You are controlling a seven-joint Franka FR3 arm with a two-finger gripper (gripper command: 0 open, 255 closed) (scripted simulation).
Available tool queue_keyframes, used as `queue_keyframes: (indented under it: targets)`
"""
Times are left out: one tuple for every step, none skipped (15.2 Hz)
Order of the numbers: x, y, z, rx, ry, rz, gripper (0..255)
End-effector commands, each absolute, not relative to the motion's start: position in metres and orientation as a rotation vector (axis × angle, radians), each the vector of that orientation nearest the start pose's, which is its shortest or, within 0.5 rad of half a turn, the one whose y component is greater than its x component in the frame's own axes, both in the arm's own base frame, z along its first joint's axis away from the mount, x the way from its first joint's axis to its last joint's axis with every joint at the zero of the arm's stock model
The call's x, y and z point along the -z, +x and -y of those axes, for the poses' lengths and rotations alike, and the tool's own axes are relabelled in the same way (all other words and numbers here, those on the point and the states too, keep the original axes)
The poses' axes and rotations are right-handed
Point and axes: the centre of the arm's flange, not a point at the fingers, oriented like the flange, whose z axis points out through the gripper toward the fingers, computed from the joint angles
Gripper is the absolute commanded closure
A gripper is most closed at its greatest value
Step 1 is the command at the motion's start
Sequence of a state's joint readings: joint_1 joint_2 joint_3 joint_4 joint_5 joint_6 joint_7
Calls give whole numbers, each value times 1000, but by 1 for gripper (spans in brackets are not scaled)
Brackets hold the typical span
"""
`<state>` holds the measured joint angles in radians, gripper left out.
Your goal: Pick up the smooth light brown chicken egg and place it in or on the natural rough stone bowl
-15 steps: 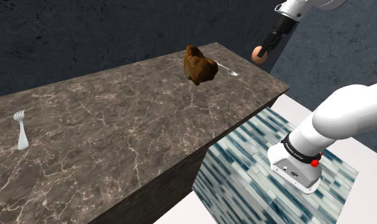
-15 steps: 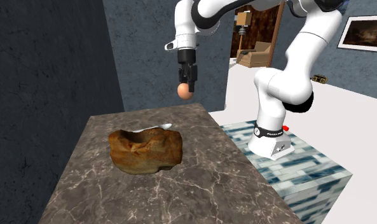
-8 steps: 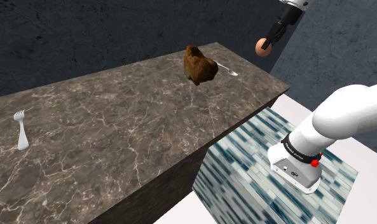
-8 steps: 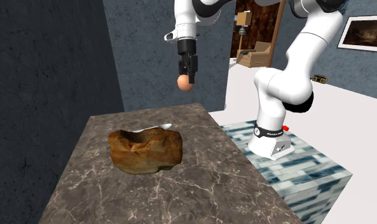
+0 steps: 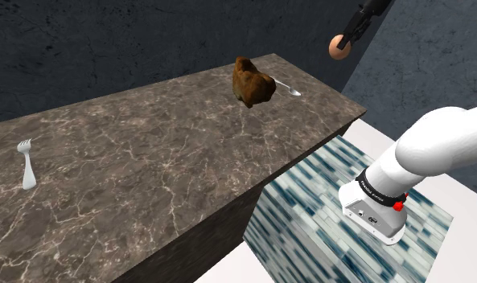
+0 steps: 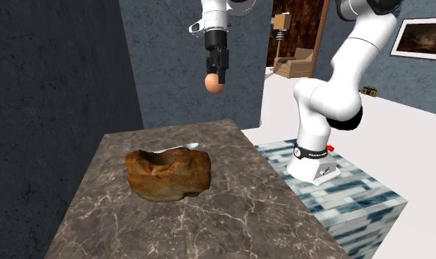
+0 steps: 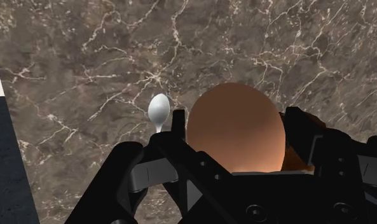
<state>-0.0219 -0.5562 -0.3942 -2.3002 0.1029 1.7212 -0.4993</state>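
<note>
shoulder view: the gripper hangs high above the counter's far right end, clamped on the egg, which sits at the fingertips. the bowl, a rough brown lump, rests on the counter well below the egg and off toward this view's left. a spoon lies just beside the bowl on the side nearer the gripper. a fork lies far away at the other end.

second exterior view: the fingers point straight down with the egg pinched between their tips, over the counter's far edge. the bowl lies below it, toward this view's left and nearer the camera, with its hollow facing up. the two are well apart in height and offset sideways, so i judge the coming move to be a carry across toward the bowl's middle before any lowering. the spoon's white tip peeks out behind the bowl's far rim.

wrist view: the egg is clasped between the two black fingers, one on each flank. beneath it is counter, with the spoon's head beside the left finger. a brown sliver past the egg by the right finger may be the bowl, which would put it off to that side rather than straight under.
</note>
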Motion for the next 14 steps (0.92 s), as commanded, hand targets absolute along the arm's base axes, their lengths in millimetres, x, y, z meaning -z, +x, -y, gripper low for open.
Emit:
queue_keyframes:
  targets:
    - [-544, 353, 167, 104, -2832, 178, 255]
    - [-545, 362, 157, 104, -2832, 178, 255]
    - [-545, 370, 147, 104, -2832, 178, 255]
    - [-545, 379, 137, 104, -2832, 178, 255]
    - [-545, 388, 128, 104, -2832, 178, 255]
    - [-546, 397, 118, 104, -2832, 178, 255]
    - [-546, 405, 108, 104, -2832, 178, 255]
    - [-546, 414, 98, 104, -2832, 178, 255]
    - [-547, 423, 88, 104, -2832, 178, 255]
    - [-547, 432, 78, 104, -2832, 178, 255]
    - [-547, 440, 68, 104, -2832, 178, 255]
    - [-547, 449, 58, 104, -2832, 178, 255]
    - [-548, 458, 49, 104, -2832, 178, 255]
    - [-548, 467, 39, 104, -2832, 178, 255]
